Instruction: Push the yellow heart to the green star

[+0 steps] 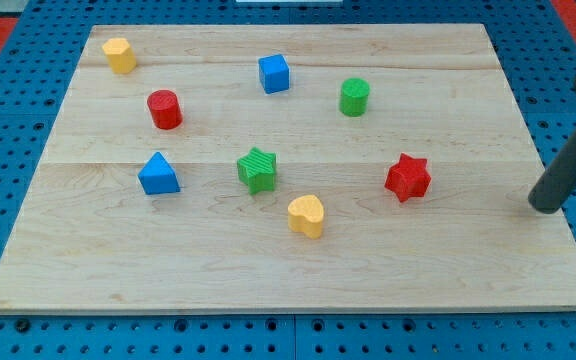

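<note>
The yellow heart [307,215] lies on the wooden board below the middle. The green star [257,169] sits a short way up and to the view's left of it, with a small gap between them. My tip [545,206] rests on the board near its right edge, far to the view's right of the yellow heart. The red star [407,177] lies between my tip and the heart.
A blue triangle [158,174] lies left of the green star. A red cylinder [165,109], a blue cube [274,73] and a green cylinder [354,97] sit further up. A yellow block [119,55] is at the top left corner. The board's right edge [558,190] is beside my tip.
</note>
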`<state>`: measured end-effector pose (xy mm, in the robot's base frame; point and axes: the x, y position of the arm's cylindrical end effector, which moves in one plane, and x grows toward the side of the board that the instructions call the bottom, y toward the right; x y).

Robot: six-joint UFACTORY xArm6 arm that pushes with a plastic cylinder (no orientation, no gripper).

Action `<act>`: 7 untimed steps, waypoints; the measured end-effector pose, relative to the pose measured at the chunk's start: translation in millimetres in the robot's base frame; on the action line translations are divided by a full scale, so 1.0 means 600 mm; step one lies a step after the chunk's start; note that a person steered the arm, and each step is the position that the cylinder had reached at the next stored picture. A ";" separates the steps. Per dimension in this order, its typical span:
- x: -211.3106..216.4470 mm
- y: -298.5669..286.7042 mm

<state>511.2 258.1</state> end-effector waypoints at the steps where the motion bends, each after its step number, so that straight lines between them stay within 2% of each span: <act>1: 0.019 -0.049; 4: 0.062 -0.184; 6: 0.054 -0.381; 7: 0.030 -0.385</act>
<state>529.2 27.2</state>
